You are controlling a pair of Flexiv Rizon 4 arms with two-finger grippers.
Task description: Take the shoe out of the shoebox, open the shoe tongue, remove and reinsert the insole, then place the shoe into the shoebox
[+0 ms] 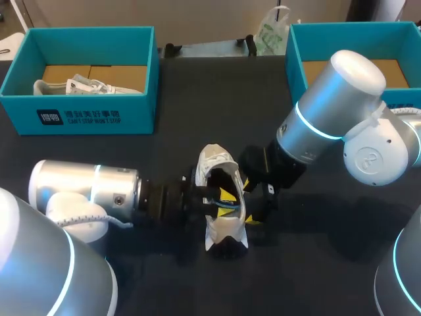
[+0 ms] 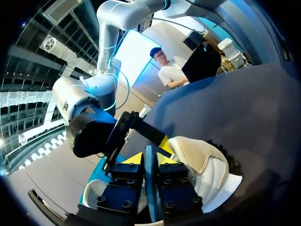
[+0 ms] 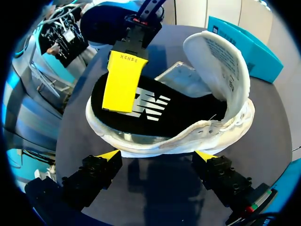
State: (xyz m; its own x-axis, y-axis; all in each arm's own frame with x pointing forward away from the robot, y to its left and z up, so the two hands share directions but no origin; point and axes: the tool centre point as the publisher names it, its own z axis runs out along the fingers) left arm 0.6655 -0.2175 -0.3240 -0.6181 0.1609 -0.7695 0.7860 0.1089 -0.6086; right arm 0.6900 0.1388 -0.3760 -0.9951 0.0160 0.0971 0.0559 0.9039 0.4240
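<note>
The shoe [image 1: 222,209] is lying mid-table with its tongue [image 3: 221,52] folded back. The left gripper [image 2: 149,160] is pinching the insole [image 3: 141,106] inside it, while the right gripper [image 3: 156,154] is hovering spread beside it. The insole step looks to be in hand; the left gripper already has a hold on it.

I see the white shoe [image 1: 227,227] lying mid-surface, its tongue [image 3: 221,56] folded right back. The black insole [image 3: 155,108] with a white logo is tilted up inside. Two teal shoeboxes stand open at the rear: the left shoebox [image 1: 85,115] holds another white shoe [image 1: 79,85], and the right shoebox [image 1: 296,52] is partly hidden.
</note>
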